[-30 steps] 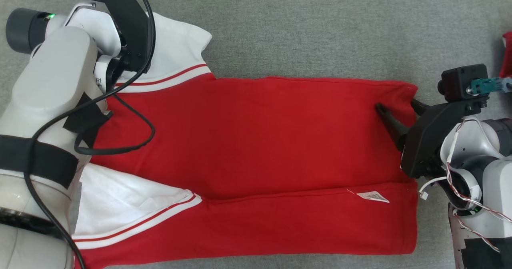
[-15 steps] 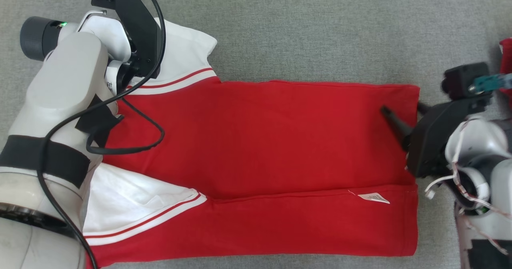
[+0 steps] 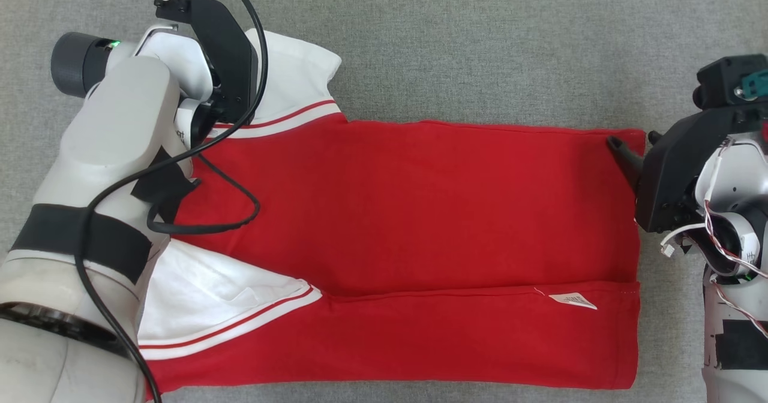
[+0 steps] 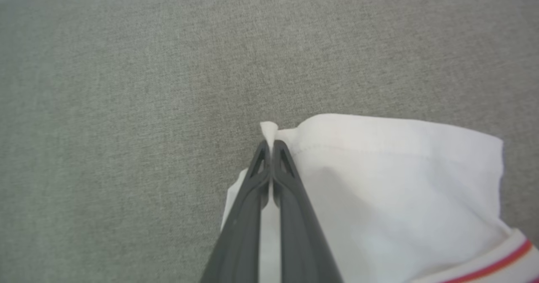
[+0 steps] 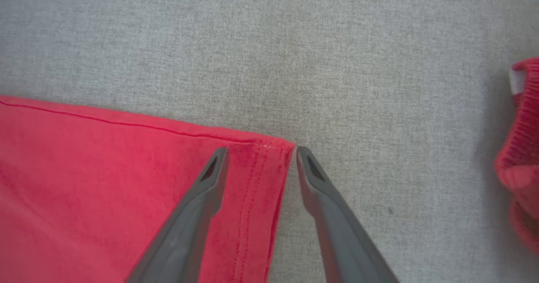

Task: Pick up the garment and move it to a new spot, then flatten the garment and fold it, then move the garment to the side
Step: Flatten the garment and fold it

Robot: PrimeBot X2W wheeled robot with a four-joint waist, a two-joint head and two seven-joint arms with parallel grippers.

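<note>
Head view: garment (image 3: 420, 211) lies flat on the surface (image 3: 480, 43), fold grasp in hand. Left end effector (image 4: 269, 146), ten o'clock, pinches its white sleeve (image 4: 379, 190). Right end effector (image 5: 262, 150), three o'clock, straddles the hem corner (image 5: 269, 165) agape and must close next.

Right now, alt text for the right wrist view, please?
The right gripper stands open astride the hemmed corner of the red garment, with one dark finger over the cloth and the other over the grey fabric surface just beside the hem. A second red cloth item shows at the right edge.
</note>
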